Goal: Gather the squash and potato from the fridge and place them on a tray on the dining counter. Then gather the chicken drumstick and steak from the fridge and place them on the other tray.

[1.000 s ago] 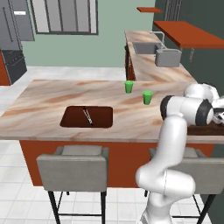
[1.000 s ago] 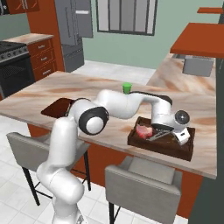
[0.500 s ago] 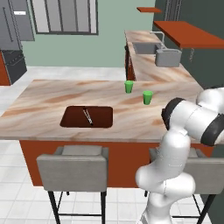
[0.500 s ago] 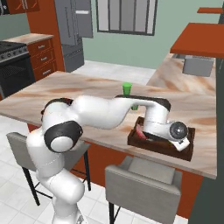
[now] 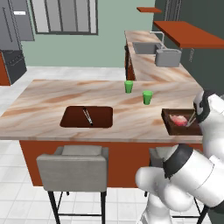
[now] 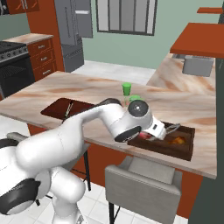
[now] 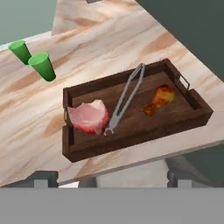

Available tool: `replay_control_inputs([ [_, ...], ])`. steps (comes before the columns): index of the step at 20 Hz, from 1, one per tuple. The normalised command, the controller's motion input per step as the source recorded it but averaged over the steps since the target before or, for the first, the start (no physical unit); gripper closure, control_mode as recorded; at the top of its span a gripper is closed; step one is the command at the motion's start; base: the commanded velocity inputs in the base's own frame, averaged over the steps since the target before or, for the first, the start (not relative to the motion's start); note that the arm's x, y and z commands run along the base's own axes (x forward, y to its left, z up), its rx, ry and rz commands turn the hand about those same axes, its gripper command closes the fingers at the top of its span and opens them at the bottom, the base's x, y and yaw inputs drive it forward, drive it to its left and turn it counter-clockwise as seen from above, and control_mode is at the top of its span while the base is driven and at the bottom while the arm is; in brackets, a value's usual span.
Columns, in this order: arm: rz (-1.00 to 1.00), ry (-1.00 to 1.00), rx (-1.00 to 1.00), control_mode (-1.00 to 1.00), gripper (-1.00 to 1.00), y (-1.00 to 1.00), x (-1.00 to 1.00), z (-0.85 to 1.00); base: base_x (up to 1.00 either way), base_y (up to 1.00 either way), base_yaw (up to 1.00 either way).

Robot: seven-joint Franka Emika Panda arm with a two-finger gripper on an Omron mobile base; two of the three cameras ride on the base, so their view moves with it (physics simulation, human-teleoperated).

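Spread, empty gripper (image 6: 171, 129) above the wooden tray (image 7: 131, 131): glossy pink steak (image 7: 89, 116), metal tongs (image 7: 124, 99), drumstick (image 7: 158, 99) (golden-brown), on the marbled dining counter (image 7: 100, 48).

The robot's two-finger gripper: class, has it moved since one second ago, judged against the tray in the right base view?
Yes. The gripper has drawn back toward the near left end of the dark reddish-brown tray.

Two green cups (image 7: 42, 65); tongs (image 7: 124, 98); stools (image 5: 73, 162)
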Motion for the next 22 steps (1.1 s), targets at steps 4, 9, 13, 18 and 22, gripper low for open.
replay_control_inputs([
  [4, 0.23, 0.07, -0.27, -1.00, -1.00, 0.95, -0.65, 0.60, 0.00, 0.00, 0.00],
  [9, 0.12, 0.00, -0.18, -1.00, -1.00, 0.76, -0.68, 0.55, 0.00, 0.00, 0.00],
  [13, 0.12, 0.00, -0.15, -1.00, -1.00, 0.76, -0.58, 0.44, 0.00, 0.00, 0.00],
  [18, 0.17, 0.01, -0.15, -1.00, -1.00, 0.88, -0.65, 0.38, 0.00, 0.00, 0.00],
  [22, 0.34, 0.04, -0.08, -1.00, -1.00, 0.65, -0.78, 0.30, 0.00, 0.00, 0.00],
])
